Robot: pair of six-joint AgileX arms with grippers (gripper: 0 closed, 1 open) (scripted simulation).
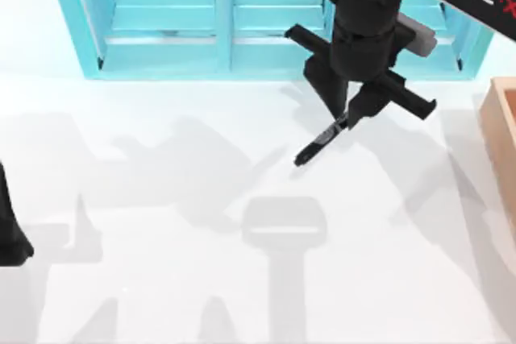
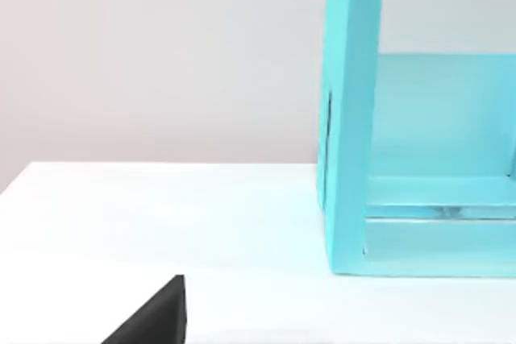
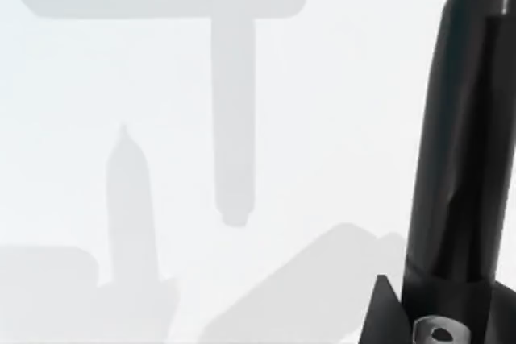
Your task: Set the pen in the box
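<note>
Slim black pen (image 1: pixel 321 141) tilted; tan box (image 1: pixel 501 130) far right.

I see a turquoise-blue shelf unit (image 1: pixel 218 18) standing at the far edge of the white counter (image 1: pixel 161 223), spanning from left of centre across to the right. Its compartments are open toward the near side and split by upright dividers. In the left wrist view the shelf unit's end wall (image 2: pixel 348 118) stands upright on the counter, with a plain pale wall (image 2: pixel 161 54) behind. Grey shadows lie across the counter surface.
</note>
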